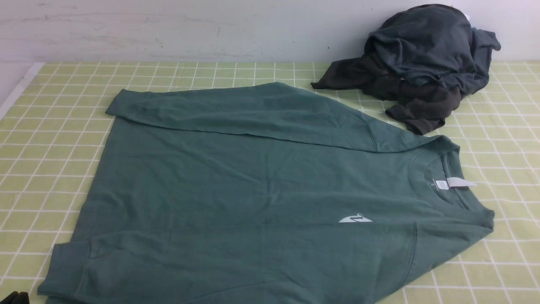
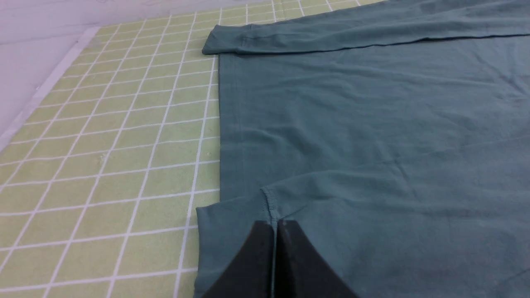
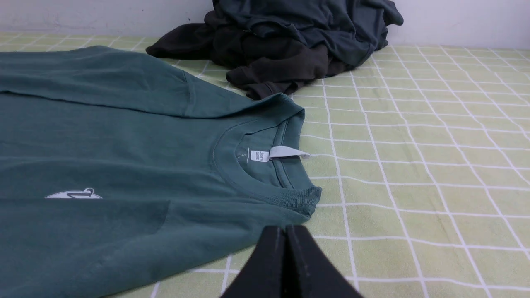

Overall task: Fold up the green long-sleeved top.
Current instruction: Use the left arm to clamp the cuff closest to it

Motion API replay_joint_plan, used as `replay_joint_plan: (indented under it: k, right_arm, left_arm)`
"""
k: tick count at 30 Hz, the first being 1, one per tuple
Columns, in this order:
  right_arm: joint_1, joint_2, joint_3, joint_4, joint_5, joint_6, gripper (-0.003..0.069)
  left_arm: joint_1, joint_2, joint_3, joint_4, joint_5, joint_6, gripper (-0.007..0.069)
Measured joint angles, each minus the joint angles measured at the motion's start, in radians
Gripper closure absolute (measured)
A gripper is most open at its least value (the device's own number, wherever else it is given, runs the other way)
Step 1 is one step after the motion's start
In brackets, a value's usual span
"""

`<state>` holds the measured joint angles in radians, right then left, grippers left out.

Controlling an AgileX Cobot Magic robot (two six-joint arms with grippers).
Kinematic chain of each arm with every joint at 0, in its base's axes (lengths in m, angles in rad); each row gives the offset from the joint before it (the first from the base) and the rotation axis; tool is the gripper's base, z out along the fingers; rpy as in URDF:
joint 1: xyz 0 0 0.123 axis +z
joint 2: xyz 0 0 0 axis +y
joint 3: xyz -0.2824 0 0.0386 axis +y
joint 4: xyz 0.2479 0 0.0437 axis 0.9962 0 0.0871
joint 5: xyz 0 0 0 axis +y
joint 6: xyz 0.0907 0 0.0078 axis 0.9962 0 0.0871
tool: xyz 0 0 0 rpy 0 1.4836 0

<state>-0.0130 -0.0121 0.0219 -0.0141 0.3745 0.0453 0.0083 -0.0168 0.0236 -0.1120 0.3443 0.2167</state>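
The green top point(image 1: 253, 190) lies flat mid-table, collar toward 3 o'clock. The left gripper point(image 2: 274, 225) and right gripper point(image 3: 285, 229) are both pinched closed, holding nothing. A one-layer grab would likely drag the folded sleeves point(image 1: 236, 109) loose.

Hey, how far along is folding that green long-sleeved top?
Done: both sleeves of the green long-sleeved top lie folded over its body. In hand: nothing; the left gripper and right gripper look shut and empty. Left: folding the body itself, which lies flat on the yellow-green checked tablecloth.
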Motion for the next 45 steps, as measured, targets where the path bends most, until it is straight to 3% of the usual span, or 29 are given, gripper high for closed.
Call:
replay_joint_plan:
  k: [38,42,45]
  right_arm:
    - [0.000,0.000,0.000,0.000,0.000,-0.017,0.0673]
    - [0.000,0.000,0.000,0.000,-0.017,-0.031,0.0673]
    - [0.000,0.000,0.006,0.001,-0.127,-0.034,0.0673]
  left_arm:
    - [0.000,0.000,0.000,0.000,-0.002,0.001,0.0625]
    - [0.000,0.000,0.006,0.001,-0.043,0.001,0.0625]
    - [0.000,0.000,0.007,0.002,-0.157,0.001,0.0625]
